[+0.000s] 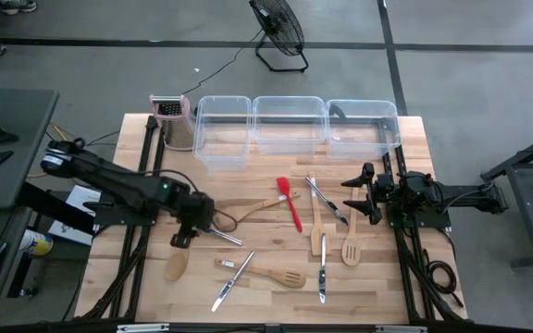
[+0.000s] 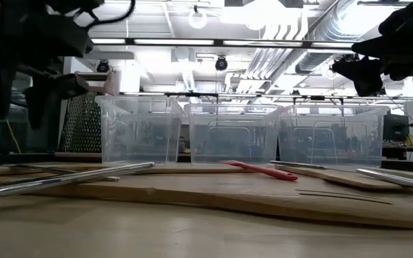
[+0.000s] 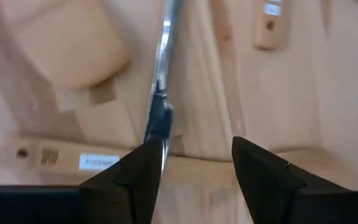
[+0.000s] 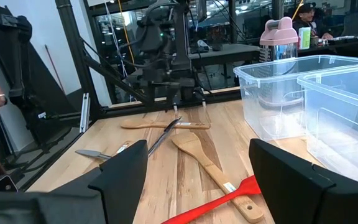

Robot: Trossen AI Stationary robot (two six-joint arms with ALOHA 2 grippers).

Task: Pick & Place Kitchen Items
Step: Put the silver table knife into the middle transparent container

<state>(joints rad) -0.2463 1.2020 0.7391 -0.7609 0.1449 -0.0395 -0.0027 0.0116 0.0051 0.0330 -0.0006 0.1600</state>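
Since my left end effector [image 3: 191, 165] hangs open over the metal utensil [image 3: 160, 93], I'd pinch mid-handle. It's thin, stiff, probably slippery. Right end effector [image 4: 197, 171] is parked open.

Slim utensils on table, centre and lower centre of high view: red silicone spatula [image 1: 290, 203]; light wooden slotted spatulas [image 1: 350, 239]; wooden spoon [image 1: 176, 266]; silvery table knives.

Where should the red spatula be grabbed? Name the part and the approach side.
Take the red spatula at mid-handle, from straight above, closing across it. It lies across a wooden spatula, and the slim handle looks clear on both sides, while that spatula's handle ends close by its head.
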